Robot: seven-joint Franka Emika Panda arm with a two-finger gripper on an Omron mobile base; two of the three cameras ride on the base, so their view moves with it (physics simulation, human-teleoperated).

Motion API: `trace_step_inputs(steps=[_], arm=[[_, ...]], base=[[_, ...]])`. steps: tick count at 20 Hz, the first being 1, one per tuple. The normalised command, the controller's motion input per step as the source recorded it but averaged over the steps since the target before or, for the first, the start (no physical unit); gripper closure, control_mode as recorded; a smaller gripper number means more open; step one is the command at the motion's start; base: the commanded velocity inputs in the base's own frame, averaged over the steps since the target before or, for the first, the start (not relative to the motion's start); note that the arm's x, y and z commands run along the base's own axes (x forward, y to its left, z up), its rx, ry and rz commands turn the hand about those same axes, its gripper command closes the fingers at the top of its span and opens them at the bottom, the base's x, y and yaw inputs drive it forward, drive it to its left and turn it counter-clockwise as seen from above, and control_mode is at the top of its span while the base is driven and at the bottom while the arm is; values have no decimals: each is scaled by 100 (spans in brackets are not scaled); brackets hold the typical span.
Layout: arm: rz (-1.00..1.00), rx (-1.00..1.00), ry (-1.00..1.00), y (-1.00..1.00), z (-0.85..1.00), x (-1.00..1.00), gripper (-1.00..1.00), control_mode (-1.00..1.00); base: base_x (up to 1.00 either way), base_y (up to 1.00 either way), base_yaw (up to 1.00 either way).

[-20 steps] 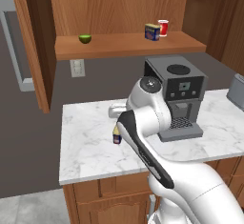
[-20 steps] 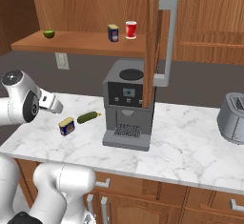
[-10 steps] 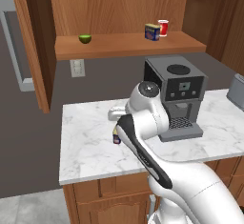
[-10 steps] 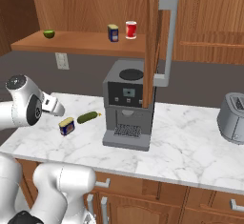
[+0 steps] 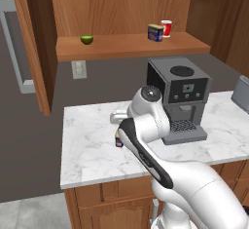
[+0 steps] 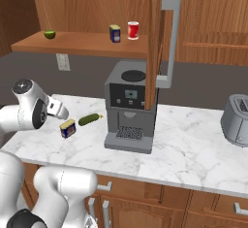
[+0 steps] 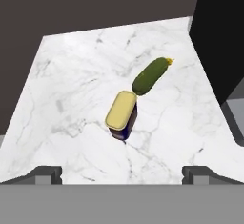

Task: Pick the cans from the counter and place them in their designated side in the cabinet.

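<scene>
Blue can seemingly beneath open hand

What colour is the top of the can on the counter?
Pale yellow, over dark blue sides; the can shows best in the hand view.

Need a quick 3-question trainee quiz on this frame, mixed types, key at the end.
1. True or false: the gripper is shut on the counter can.
2. What lies beside that can on the counter? A) green pickle B) lime C) toaster
3. How many blue-and-yellow cans already stand on the cabinet shelf?

Key: 1 false, the jaws are open with the can between and beyond the tips. 2 A. 3 one, the shelf can beside the red can.
</scene>
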Motion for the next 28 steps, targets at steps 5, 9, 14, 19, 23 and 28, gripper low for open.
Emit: trace_step_inputs(steps=[5, 9, 14, 19, 23, 28], arm=[[-1, 1, 0, 2, -16, 16, -100, -100], [-1, 2, 2, 5, -16, 14, -100, -100], [-1, 1, 2, 3, -15, 14, -100, -100], [0, 1, 0, 4, -16, 13, -100, -100], [0, 0, 0, 3, -19, 11, -100, -100], [0, 0, 0, 2, -21, 10, -100, -100]], base=[[0, 0, 0], [0, 0, 0], [0, 0, 0], [0, 0, 0], [0, 0, 0], [0, 0, 0]])
